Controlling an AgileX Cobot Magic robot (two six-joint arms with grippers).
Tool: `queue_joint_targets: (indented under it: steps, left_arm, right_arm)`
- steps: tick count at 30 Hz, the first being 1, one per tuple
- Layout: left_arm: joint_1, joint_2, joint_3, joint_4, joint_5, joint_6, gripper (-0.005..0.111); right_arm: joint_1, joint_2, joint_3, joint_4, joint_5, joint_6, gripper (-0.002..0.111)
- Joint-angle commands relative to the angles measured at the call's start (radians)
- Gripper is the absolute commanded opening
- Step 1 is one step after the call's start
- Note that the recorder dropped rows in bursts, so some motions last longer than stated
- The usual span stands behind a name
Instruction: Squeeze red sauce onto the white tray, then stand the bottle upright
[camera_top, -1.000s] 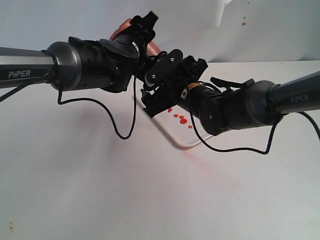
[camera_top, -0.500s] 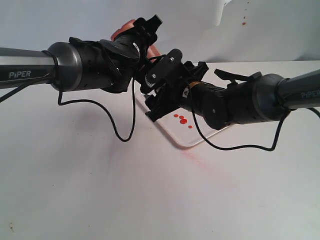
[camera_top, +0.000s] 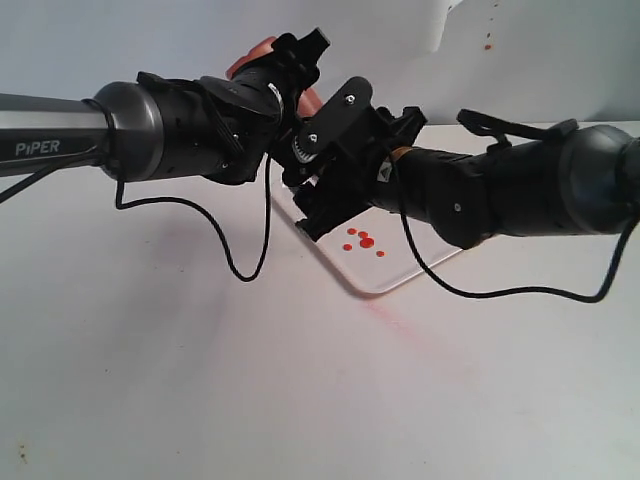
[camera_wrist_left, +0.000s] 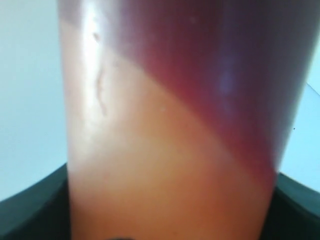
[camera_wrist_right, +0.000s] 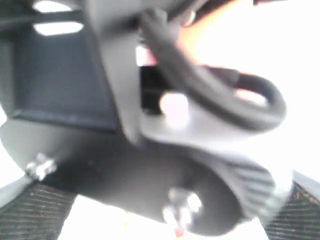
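Left gripper (camera_top: 288, 68) gripped bottle (camera_top: 250, 54) at upper centre, right gripper (camera_top: 318, 202) state unclear, sauce drops (camera_top: 364, 240) lay on tray (camera_top: 388, 276) mid-frame

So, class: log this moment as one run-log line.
left gripper: shut on bottle | right gripper: beside it, state unclear | red sauce: drops on white tray | bottle: not yet stood upright
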Motion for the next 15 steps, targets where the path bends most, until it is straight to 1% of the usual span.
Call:
queue_joint_targets:
  steps: [1,7,12,15]
  left_arm:
    - [-0.006,-0.017,-0.012,0.019,0.002,-0.013,0.0]
    - [-0.006,-0.017,-0.012,0.019,0.053,-0.013,0.0]
    - [-0.006,-0.017,-0.012,0.019,0.053,-0.013,0.0]
    - [-0.006,-0.017,-0.012,0.019,0.053,-0.013,0.0]
  right_arm:
    - [0.002,-0.088,0.052,-0.004,-0.015,0.015,0.081]
    - [0.002,-0.137,0.063,0.066,0.15,0.02,0.081]
    - [0.0,-0.175,0.091,0.098,0.129,0.02,0.081]
    - [-0.019,-0.209,0.114,0.116,0.139,0.02,0.081]
